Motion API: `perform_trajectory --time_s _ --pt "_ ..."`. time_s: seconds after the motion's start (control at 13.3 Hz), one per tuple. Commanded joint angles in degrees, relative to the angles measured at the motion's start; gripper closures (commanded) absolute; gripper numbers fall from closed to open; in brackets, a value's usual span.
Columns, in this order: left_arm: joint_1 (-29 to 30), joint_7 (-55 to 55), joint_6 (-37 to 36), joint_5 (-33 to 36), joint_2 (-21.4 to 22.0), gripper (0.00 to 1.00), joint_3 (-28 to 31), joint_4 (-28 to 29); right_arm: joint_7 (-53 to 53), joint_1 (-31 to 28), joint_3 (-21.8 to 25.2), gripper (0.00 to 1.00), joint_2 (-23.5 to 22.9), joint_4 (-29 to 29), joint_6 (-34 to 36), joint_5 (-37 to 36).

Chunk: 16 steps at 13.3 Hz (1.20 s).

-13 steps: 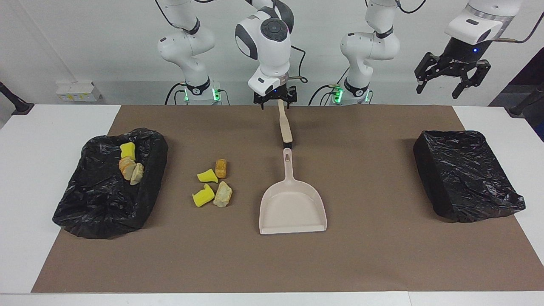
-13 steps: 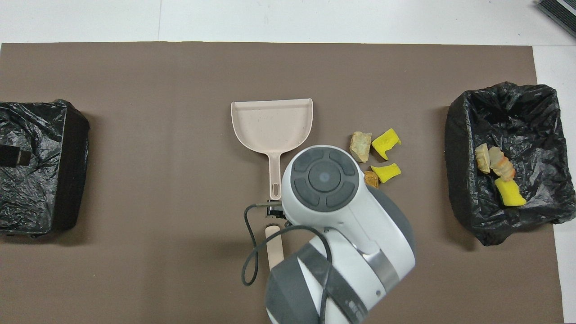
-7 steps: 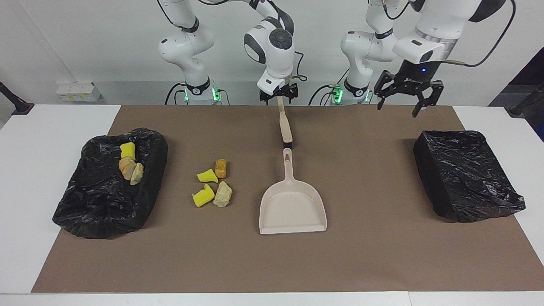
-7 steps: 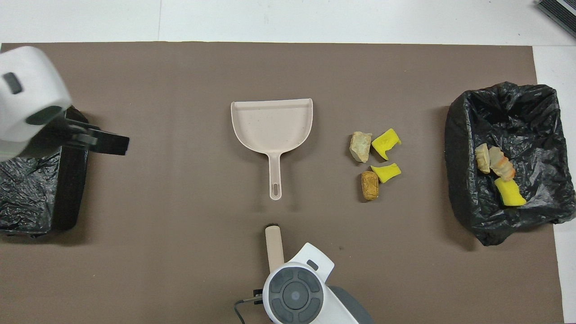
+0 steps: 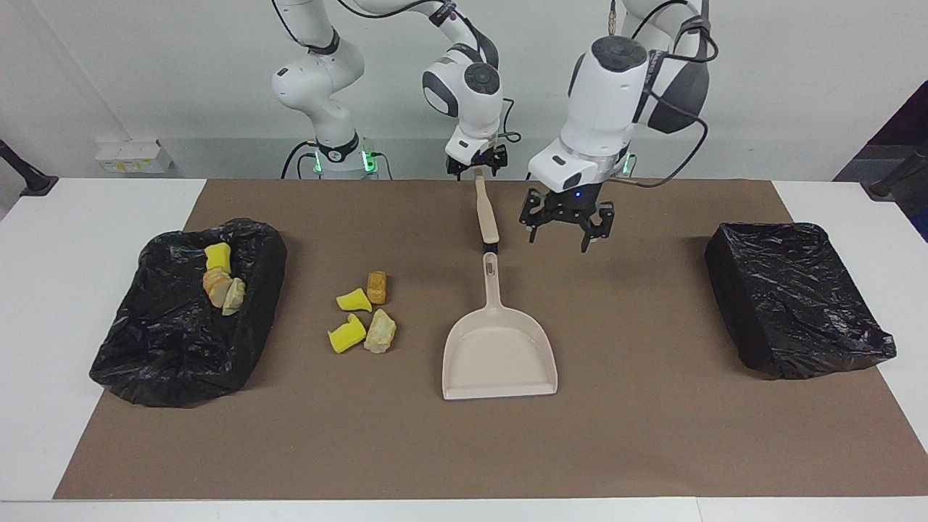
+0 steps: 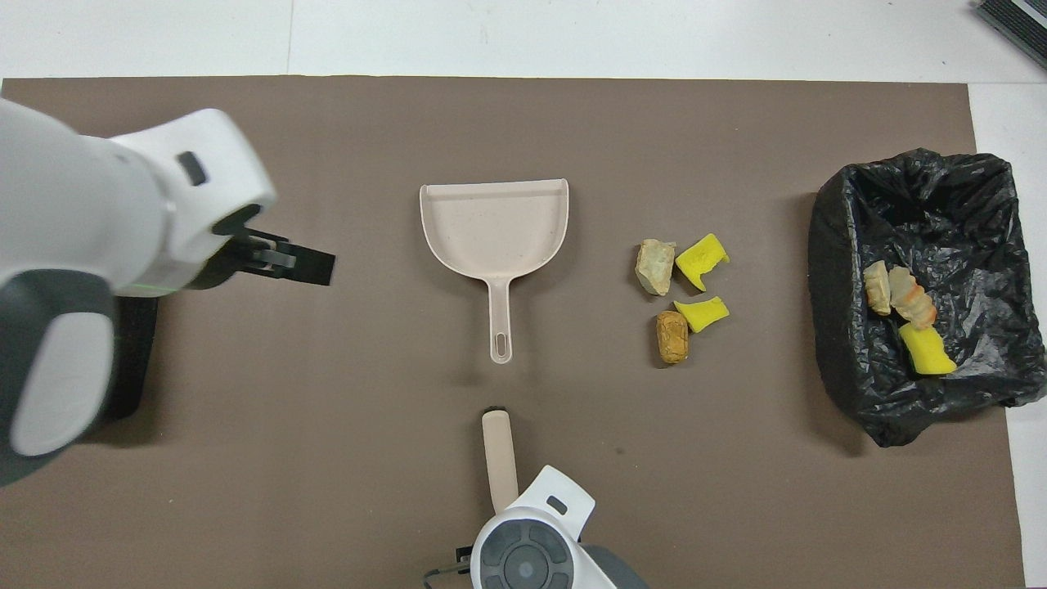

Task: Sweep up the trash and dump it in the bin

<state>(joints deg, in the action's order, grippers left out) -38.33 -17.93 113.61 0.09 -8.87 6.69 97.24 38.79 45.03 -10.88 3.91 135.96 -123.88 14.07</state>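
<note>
Trash lies in two groups on the brown mat (image 5: 652, 435): four loose pieces (image 5: 365, 313), two yellow and two tan or orange-brown, sit between the dustpan (image 5: 499, 351) and the bin (image 5: 138, 348) at the right arm's end of the table, and three more pieces (image 5: 221, 279) rest inside that bin. The dustpan lies flat mid-table with its handle pointing toward the robots. Just nearer to the robots than the handle's end lies a brush (image 5: 486, 214), its beige handle running on toward the robots. The right gripper (image 5: 476, 168) hovers above the brush handle's robot-side end, its jaws open and not pinching it. The left gripper (image 5: 567, 226) hangs over the mat beside the dustpan's handle, toward the left arm's end, jaws spread and holding nothing. A second bin (image 5: 794, 297) sits at the left arm's end of the table.
</note>
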Motion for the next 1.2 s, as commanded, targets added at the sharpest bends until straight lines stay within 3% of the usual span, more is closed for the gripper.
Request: perform_trajectory --time_s 0.0,0.07,0.38,0.45,0.6,0.97,1.12 --pt "-5.08 -9.11 5.46 3.07 -3.44 0.00 0.96 2.24 0.14 0.67 0.16 0.09 1.10 1.59 -1.54 1.57" --pt "-5.78 -10.18 7.48 3.16 -3.35 0.00 0.96 4.17 0.06 0.67 0.16 0.09 1.01 1.59 -1.80 2.35" --pt "-8.69 -14.06 16.97 3.07 -3.44 0.00 0.87 11.20 -0.12 0.85 0.16 0.39 0.75 2.38 -3.12 2.71" --pt "-8.69 -13.97 18.21 3.07 -3.44 0.00 0.87 12.17 -0.21 0.85 0.16 0.56 0.75 2.38 -3.12 2.71" --pt "-8.69 -14.06 19.10 2.98 -4.23 0.00 0.87 12.54 -0.03 0.85 0.16 1.00 0.75 2.38 -3.12 2.71" --pt "-8.43 -13.97 21.12 2.72 -4.67 0.00 0.78 13.59 1.20 0.24 0.42 1.00 0.39 -0.34 1.60 1.75" --pt "-8.78 -14.93 22.08 2.72 -8.25 0.00 0.78 12.98 0.59 -1.69 0.86 1.00 3.11 -1.75 7.66 0.52"
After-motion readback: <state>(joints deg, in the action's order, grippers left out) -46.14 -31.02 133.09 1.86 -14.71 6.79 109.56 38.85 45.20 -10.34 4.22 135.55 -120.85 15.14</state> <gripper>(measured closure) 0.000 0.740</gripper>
